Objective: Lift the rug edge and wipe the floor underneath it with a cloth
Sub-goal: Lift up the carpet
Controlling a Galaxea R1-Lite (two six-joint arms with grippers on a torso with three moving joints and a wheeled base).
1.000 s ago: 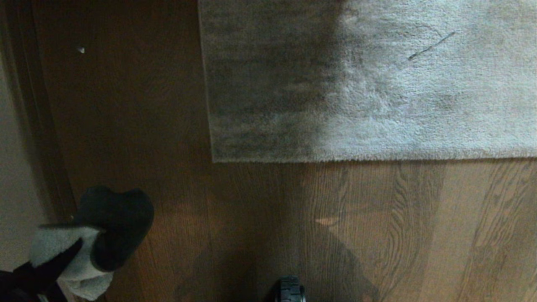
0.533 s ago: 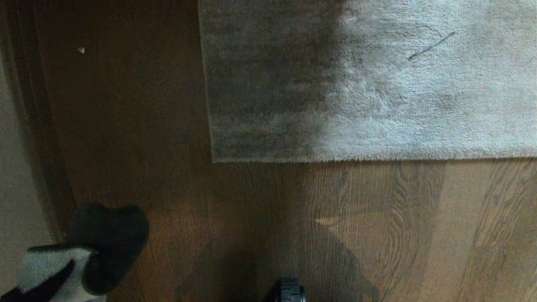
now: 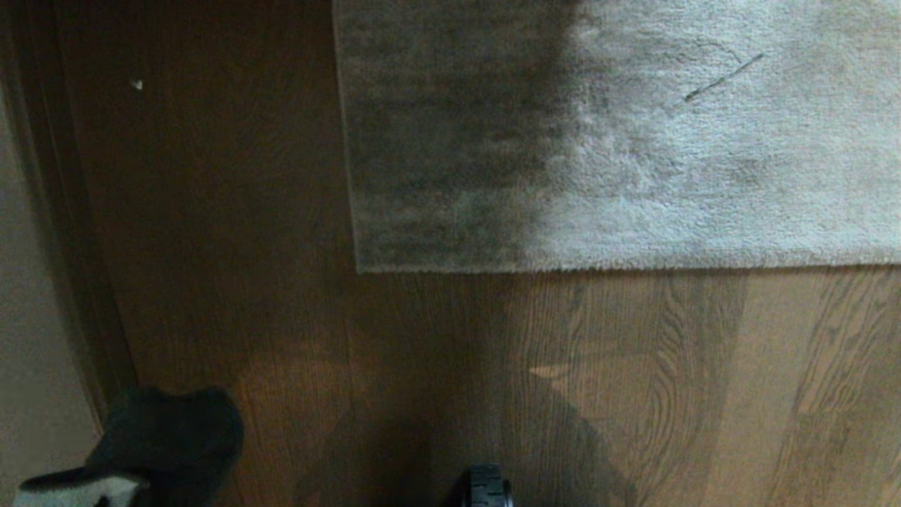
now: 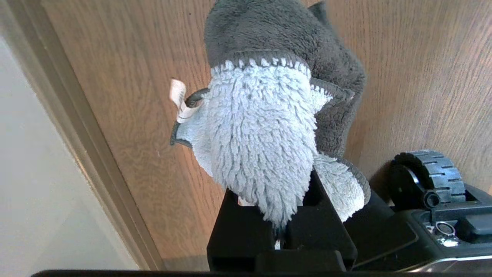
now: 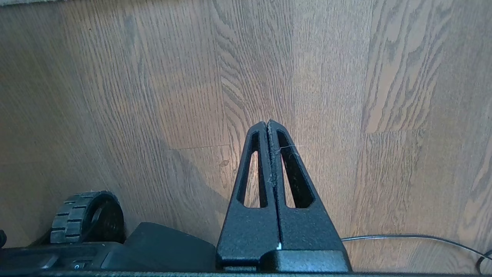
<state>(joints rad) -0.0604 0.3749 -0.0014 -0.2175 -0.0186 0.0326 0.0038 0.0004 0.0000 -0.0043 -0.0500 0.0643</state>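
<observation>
The rug edge (image 3: pixel 605 267) lies flat on the floor (image 3: pixel 436 352), running left to right across the far half of the head view, with its near-left corner a little left of centre. A plush rug this large looks heavy and limp; I judge it will fold and sag rather than lift as a sheet, so the best place to take hold is probably the corner or the border just beside it, pinching pile and backing together.

The cloth (image 4: pixel 261 142) is soft, shaggy and light (whitish on one face, dark grey on the other), and should drape and squash under pressure, which suits wiping smooth boards.

The left hand (image 4: pixel 278 231) is clenched on the cloth, which bunches out past the fingertips; in the head view it sits at the near-left corner, well apart from the rug, close to the pale wall (image 3: pixel 35 338). The right hand (image 5: pixel 268 124) is clenched on nothing, fingers pressed together, hanging above bare floor near the robot's wheel (image 5: pixel 82 217).
</observation>
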